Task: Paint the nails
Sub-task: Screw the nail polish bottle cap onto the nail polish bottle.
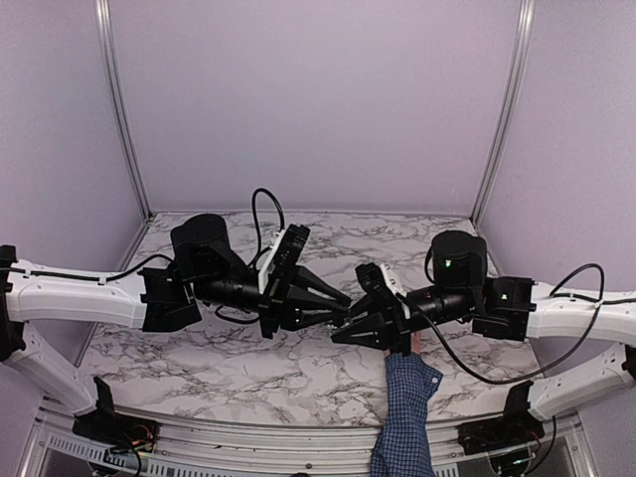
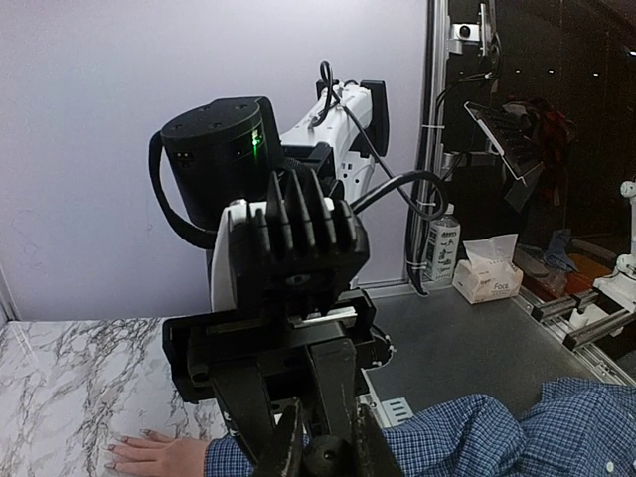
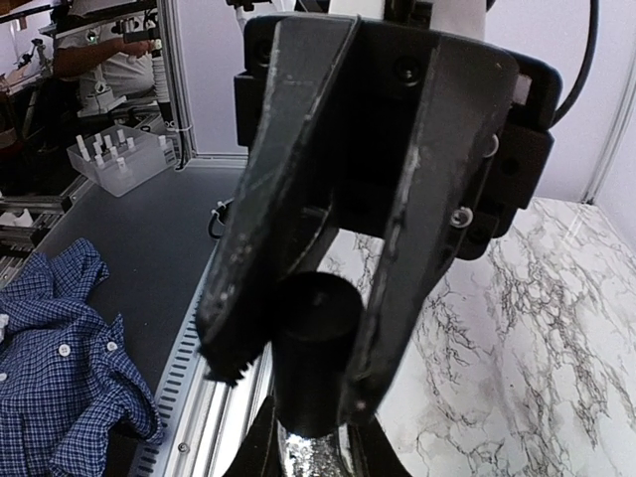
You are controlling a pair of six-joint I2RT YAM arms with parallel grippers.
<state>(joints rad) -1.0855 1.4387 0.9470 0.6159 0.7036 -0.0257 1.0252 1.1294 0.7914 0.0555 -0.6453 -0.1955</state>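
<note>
A pale hand (image 2: pixel 149 455) lies flat on the marble table (image 2: pixel 60 397), fingers spread, in a blue checked sleeve (image 2: pixel 477 437); its nails show in the left wrist view. In the top view the sleeve (image 1: pixel 405 417) enters from the near edge and the hand is mostly hidden under my right gripper (image 1: pixel 348 328). My left gripper (image 1: pixel 343 301) meets it mid-table. In the left wrist view my left gripper (image 2: pixel 328 452) is shut on a small bottle. In the right wrist view my right gripper (image 3: pixel 298 383) is shut on the bottle's glittery grey body, below the black cap.
A tissue box (image 2: pixel 487 278) and a white bottle (image 2: pixel 442 243) stand off the table beyond the frame post. A rack of small tubes (image 3: pixel 119 154) sits on the dark bench. The metal rail (image 3: pixel 214 417) marks the table's near edge.
</note>
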